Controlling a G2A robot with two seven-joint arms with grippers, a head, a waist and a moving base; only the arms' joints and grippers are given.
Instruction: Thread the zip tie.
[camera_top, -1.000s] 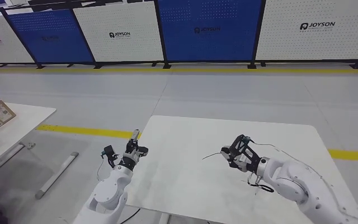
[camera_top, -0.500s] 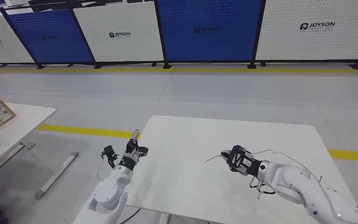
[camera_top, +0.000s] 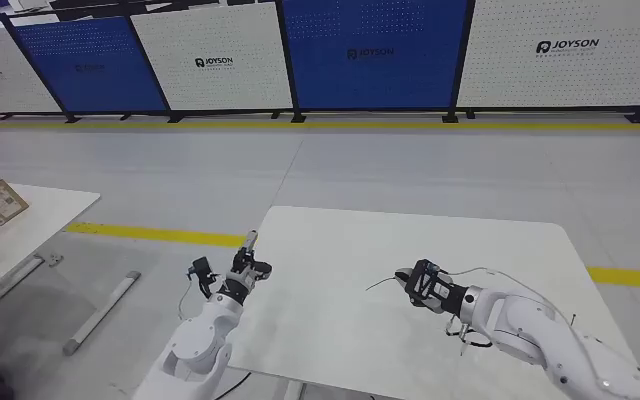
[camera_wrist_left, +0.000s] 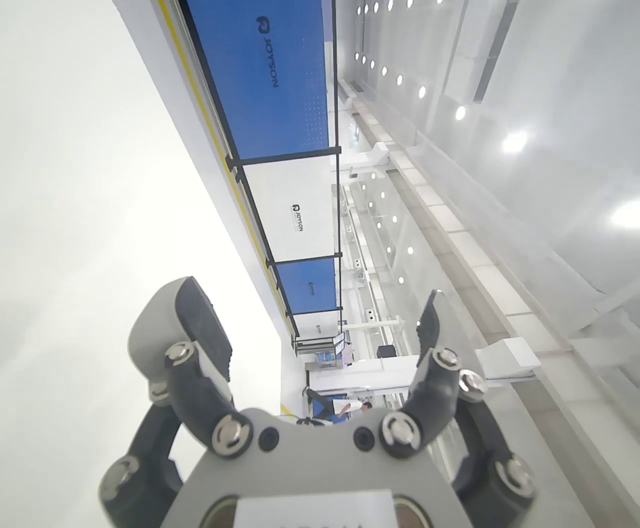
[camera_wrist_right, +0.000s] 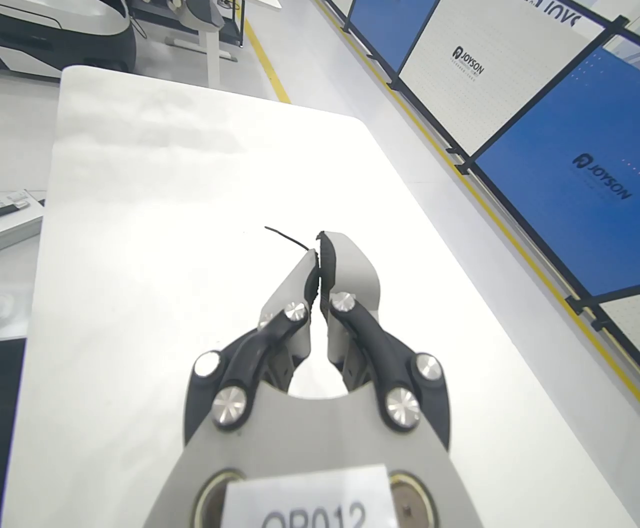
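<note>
Tabletop lay under the right gripper, clamped on a thin black zip tie whose free tail stretched toward the left gripper, fingers spread, well apart at the left edge.

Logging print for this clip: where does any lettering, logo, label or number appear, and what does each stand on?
Logo and one word, legible: far-right white pegboard panel and left white pegboard panel.
Same mark, faint: blue pegboard panel.
Letters and digits, cut by the frame edge: right wrist label, behind the right gripper.
Nothing readable, mostly cut off: left wrist label, behind the left gripper.
</note>
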